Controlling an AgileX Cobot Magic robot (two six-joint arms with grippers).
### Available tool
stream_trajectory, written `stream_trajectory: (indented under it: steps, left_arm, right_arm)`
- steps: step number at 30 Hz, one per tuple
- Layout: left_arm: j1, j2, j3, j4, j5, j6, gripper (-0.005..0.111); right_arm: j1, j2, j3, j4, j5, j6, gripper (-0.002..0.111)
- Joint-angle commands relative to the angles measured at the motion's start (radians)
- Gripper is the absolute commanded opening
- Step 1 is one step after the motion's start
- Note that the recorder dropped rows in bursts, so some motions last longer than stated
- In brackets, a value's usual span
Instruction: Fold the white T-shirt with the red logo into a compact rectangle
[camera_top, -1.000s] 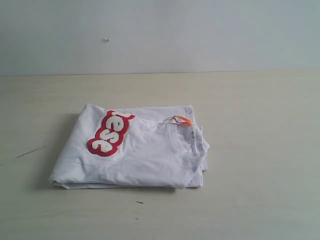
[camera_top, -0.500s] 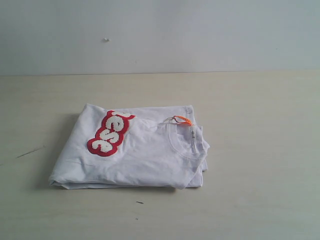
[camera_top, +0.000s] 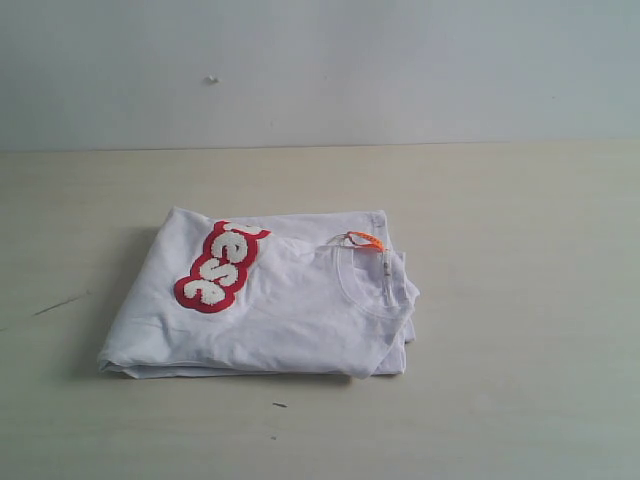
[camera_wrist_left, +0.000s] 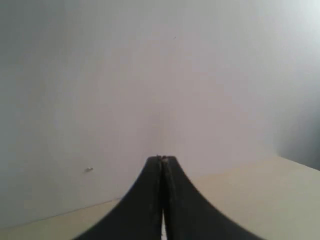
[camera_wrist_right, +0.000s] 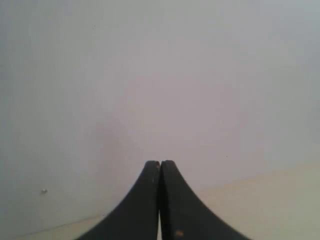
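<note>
The white T-shirt lies folded into a rough rectangle in the middle of the table in the exterior view. Its red logo with puffy white letters faces up on the left half, partly folded under at its far end. The ribbed neck with its orange tag sits at the right end. Neither arm shows in the exterior view. My left gripper is shut with nothing in it and faces the wall. In its own wrist view my right gripper is likewise shut and empty, facing the same wall.
The pale wooden table runs back to a plain white wall. A dark scratch marks the table left of the shirt, and a small dark speck lies in front of it.
</note>
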Motion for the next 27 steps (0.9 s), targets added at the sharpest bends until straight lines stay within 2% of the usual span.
stream_trajectory:
  steps: [1,6,9,27]
  left_arm:
    - [-0.006,-0.003,0.064,0.003,-0.036,-0.040,0.000]
    - [-0.006,-0.003,0.105,0.003,-0.030,-0.084,0.000]
    - [-0.006,-0.003,0.105,0.003,-0.018,-0.084,0.000]
    - [-0.006,-0.003,0.105,0.003,-0.018,-0.082,0.000]
  right_arm:
    - [-0.006,-0.003,0.043,0.003,-0.036,0.001,0.000]
    - [-0.006,-0.003,0.046,0.016,0.006,0.003,0.000]
    - [-0.006,-0.003,0.046,0.064,0.015,0.059,0.000]
    - [-0.006,-0.003,0.046,0.064,0.015,0.059,0.000]
